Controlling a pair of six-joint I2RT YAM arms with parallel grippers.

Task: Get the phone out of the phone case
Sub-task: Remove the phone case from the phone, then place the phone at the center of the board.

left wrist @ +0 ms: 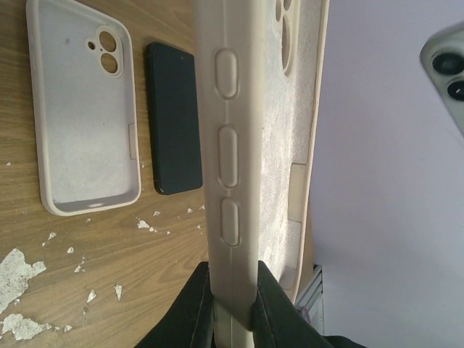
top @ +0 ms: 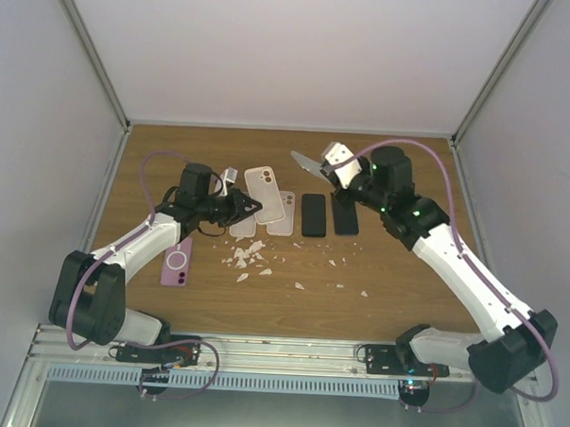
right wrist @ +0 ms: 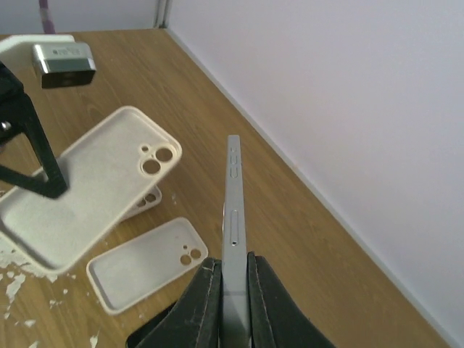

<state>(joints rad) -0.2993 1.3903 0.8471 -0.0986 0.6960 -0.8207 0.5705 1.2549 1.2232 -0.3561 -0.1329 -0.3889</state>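
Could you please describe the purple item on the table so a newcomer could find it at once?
On the wooden table, find the left arm's forearm. The purple item lies flat beside it, nearer the bases than the row of pale cases and black phones. It alone is coloured and bears a white ring.

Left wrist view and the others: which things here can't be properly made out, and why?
Left wrist view: the held case runs off the top edge, and the left end effector covers its lower end.
Right wrist view: the held phone shows only its thin side; neither face shows.
Top external view: the white scraps are too small to identify; whether the purple case holds a phone is unclear.
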